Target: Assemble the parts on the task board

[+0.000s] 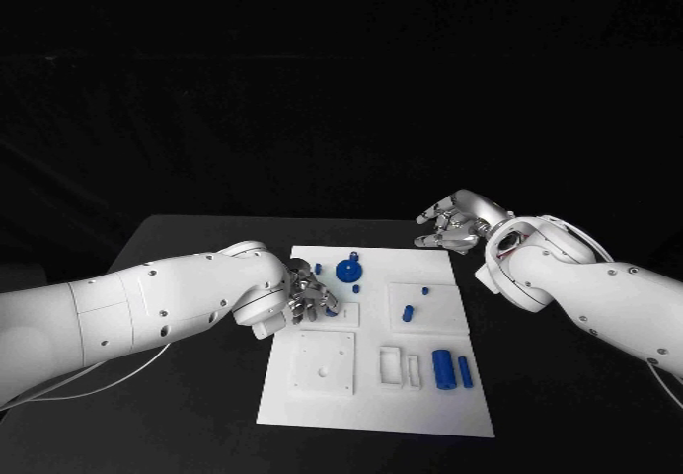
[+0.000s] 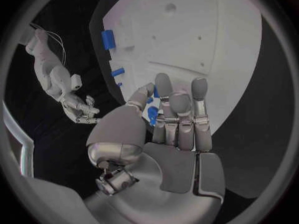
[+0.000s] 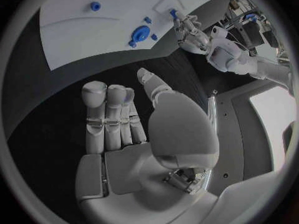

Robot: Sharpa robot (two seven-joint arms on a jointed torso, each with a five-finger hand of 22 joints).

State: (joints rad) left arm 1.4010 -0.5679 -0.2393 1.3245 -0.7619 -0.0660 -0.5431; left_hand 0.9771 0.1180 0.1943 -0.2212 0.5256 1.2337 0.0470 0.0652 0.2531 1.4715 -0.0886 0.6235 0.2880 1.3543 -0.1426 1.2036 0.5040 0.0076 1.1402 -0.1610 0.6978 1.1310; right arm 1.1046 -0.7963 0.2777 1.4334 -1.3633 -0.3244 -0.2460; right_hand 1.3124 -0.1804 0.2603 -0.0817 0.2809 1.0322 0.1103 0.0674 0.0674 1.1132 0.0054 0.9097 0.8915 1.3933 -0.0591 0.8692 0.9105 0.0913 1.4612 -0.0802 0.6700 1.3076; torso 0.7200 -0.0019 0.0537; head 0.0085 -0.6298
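Mostly matte white task board (image 1: 373, 395), small blue cyl. parts (image 1: 443, 368), silver left robot hand (image 1: 308, 293) pinching one

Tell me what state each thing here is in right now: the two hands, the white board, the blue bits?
Left hand: over the task board, fingers on a small blue part.
Right hand: open, holding nothing, off the board.
Task board: flat on the table.
Blue gear: on the board.
Two blue cylinders: lying side by side.

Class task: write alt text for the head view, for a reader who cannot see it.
The left robot hand pinches a small blue part over the white task board on a black table. The right robot hand hovers open beyond the board's far right corner; other blue parts lie on the board.
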